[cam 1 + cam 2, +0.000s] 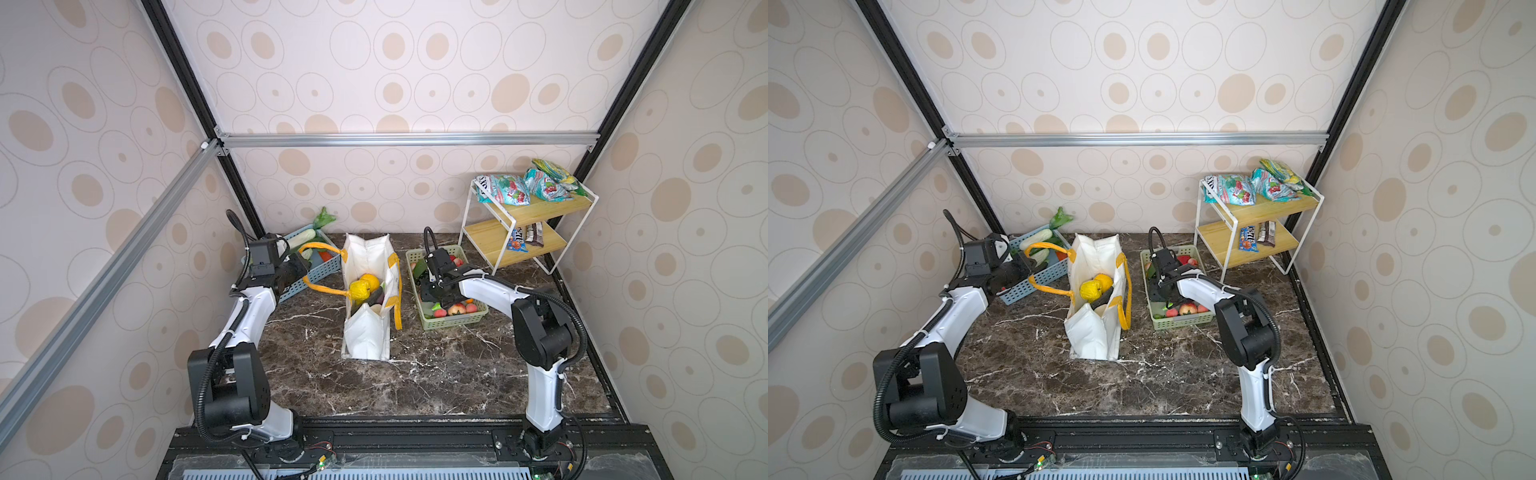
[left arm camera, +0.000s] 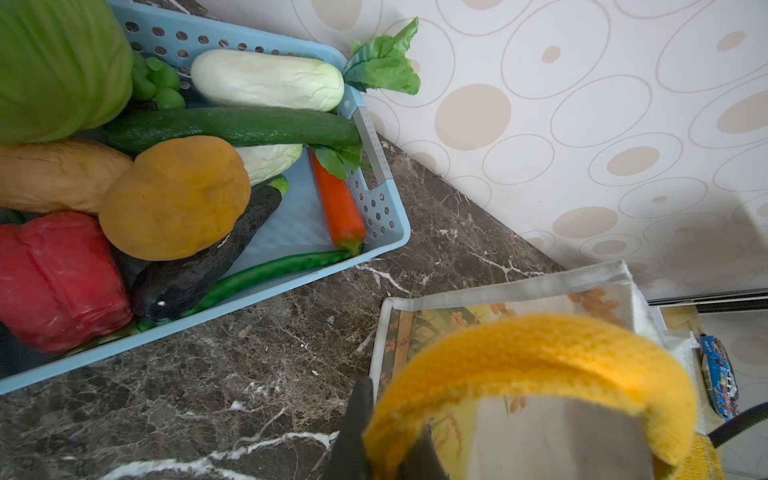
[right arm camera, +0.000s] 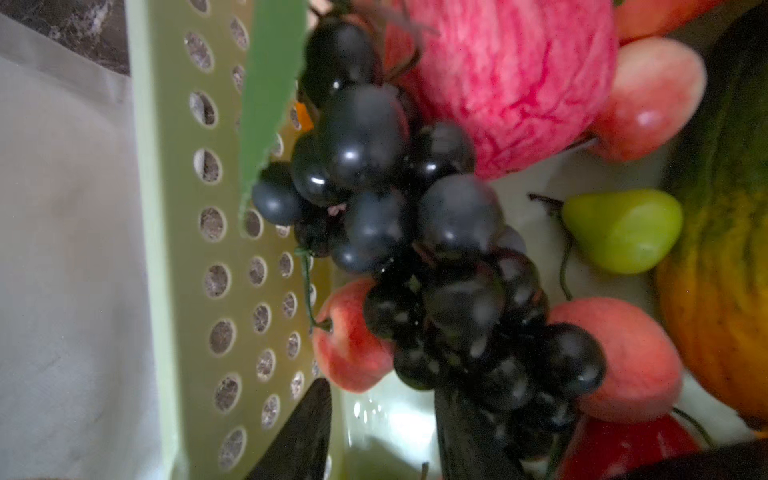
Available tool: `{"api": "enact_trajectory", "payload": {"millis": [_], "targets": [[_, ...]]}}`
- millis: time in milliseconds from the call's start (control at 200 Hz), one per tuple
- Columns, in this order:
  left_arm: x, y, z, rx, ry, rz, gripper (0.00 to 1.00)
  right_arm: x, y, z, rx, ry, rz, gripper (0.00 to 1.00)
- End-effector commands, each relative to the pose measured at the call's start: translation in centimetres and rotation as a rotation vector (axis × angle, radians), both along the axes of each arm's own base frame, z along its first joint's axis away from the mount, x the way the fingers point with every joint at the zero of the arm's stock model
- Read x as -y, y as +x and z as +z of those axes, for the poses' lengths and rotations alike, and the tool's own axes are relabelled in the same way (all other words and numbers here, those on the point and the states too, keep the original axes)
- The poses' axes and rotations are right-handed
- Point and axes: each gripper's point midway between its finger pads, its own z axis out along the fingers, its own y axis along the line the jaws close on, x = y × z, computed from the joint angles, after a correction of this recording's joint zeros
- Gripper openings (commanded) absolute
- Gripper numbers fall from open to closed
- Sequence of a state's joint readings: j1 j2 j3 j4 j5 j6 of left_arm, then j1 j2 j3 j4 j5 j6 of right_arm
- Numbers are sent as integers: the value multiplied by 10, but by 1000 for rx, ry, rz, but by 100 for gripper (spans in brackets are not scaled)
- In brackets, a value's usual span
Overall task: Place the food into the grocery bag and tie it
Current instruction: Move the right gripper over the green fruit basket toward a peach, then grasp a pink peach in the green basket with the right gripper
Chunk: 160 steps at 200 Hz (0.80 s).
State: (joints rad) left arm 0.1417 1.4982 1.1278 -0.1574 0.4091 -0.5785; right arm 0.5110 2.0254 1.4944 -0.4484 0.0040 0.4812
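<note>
Cream fabric grocery bag (image 1: 365,332) upright mid-table, mouth open — orange (image 1: 372,280), yellow fruit (image 1: 358,289) inside. Left gripper (image 2: 390,415) clamped on yellow handle (image 2: 540,353), near blue basket (image 2: 386,224). Right gripper (image 3: 382,390) down in green basket (image 3: 166,249) — jaws apart, dark grapes (image 3: 415,232) just beside one finger.

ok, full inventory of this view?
grocery bag: one, cream-white, table centre
yellow fruit, orange: one each, inside bag
blue basket: one, left of bag, holds cucumber, carrot, red pepper
green basket: one, right of bag, holds black grapes, red apple
shelf rack: one, white-framed, back right
snack packets: several, mostly teal, top shelf
snack packets: two, lower shelf
table: one, dark marble
left gripper: shut on yellow bag handle
right gripper: open, in green basket by black grapes
</note>
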Motion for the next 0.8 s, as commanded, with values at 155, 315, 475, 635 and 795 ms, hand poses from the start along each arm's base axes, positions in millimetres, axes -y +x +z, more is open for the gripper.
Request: {"api": "enact_trajectory", "payload": {"millis": [155,315,475,635,795], "targets": [[4,4,9,30,23,-23,3,-12,11,-20,-33,14,-1,49],[5,4,12,34,25,-25,3,-10,11,-34,-52,-3,-17,50],[5,6,13,34,23,-26,3,-9,7,-38,-72,4,-23,34],[7,8,11,34,19,-28,3,-4,5,-21,-46,11,-33,30],[10,8,8,30,19,-32,3,3,0,3,-26,22,-31,30]]}}
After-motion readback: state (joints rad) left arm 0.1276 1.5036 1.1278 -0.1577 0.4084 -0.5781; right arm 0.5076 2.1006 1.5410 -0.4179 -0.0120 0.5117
